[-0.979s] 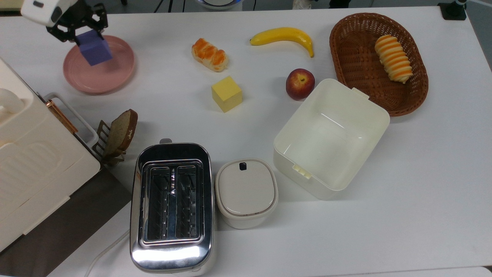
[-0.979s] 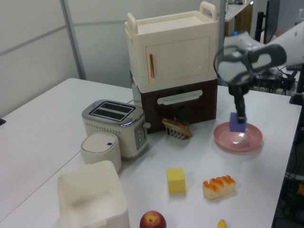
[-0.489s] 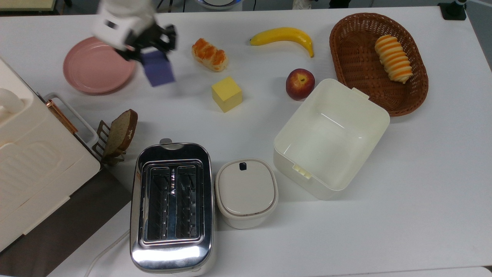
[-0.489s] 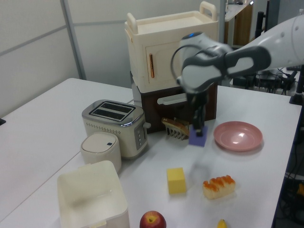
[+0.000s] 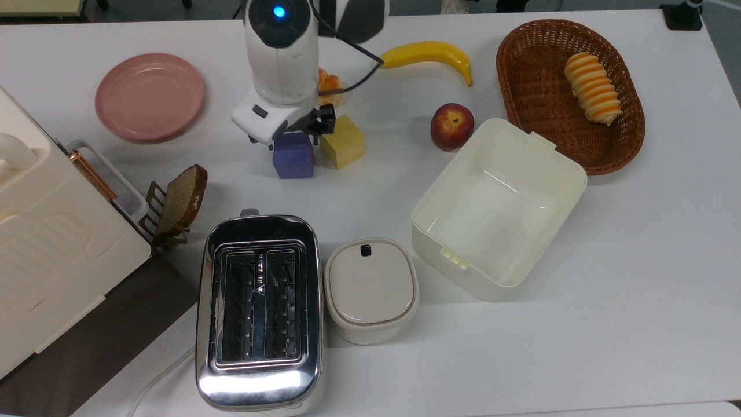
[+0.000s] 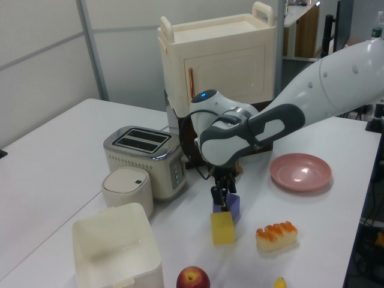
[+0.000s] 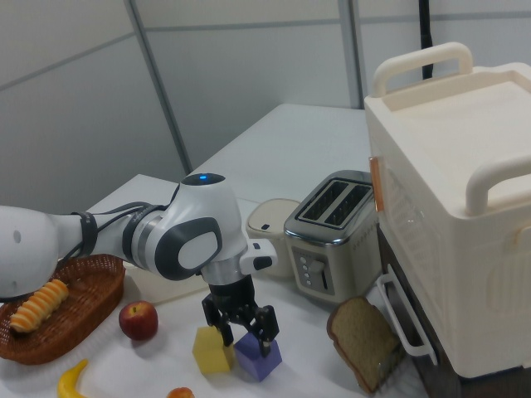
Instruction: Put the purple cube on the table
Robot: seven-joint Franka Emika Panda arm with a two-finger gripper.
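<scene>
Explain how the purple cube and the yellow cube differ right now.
The purple cube sits between the fingers of the gripper; the yellow cube stands free beside it. Colour differs: blue-violet against pale yellow. Both are plain solid cubes of similar size, close together over the white table.

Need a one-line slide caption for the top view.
Tool lowers purple cube onto the white table beside the yellow cube.

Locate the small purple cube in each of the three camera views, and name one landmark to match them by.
Top view: the small matte purple cube sits left of centre, under the gripper.
Left view: it is centre-right, low, just behind the yellow cube.
Right view: it is bottom centre, at, right of the yellow cube.
Shared landmark: the yellow cube, right beside it in every view.
</scene>
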